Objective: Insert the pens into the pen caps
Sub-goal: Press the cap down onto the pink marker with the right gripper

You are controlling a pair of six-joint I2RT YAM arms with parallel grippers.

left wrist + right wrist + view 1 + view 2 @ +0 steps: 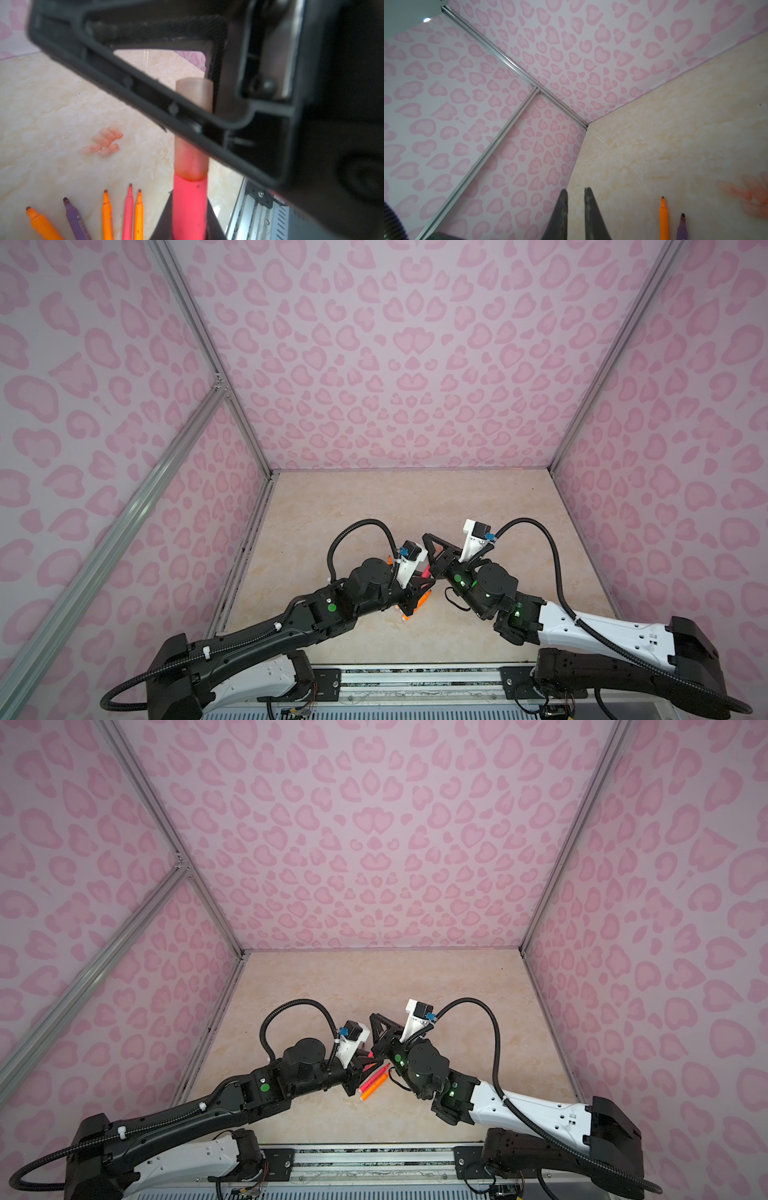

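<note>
**Cap seated on pink-red pen, both hands clenched**

The left hand [189, 216] is grasping the pink-red pen [190, 197] by its barrel, fingers closed tight on it. The pen is being held raised off the desk [332, 510], pointing into the right hand [425, 538]. A translucent cap [191, 162] is sitting over the pen's tip, its open rim meeting the pink barrel.

The right hand is clenching on the cap. The cap is running between its fingers close to their roots, partly hidden behind the near finger's frame. In the right wrist view the fingertips [562, 207] are standing slightly apart, with nothing between them at the ends.

In both top views the two hands are meeting above the middle of the desk, nearer its front edge than its back edge.

Five loose pens [107, 214] are lying side by side on the desk below: three orange, one purple, one pink-red, dark tips bare. Five loose caps [105, 141] are lying bunched in a small cluster just beyond those tips.
</note>
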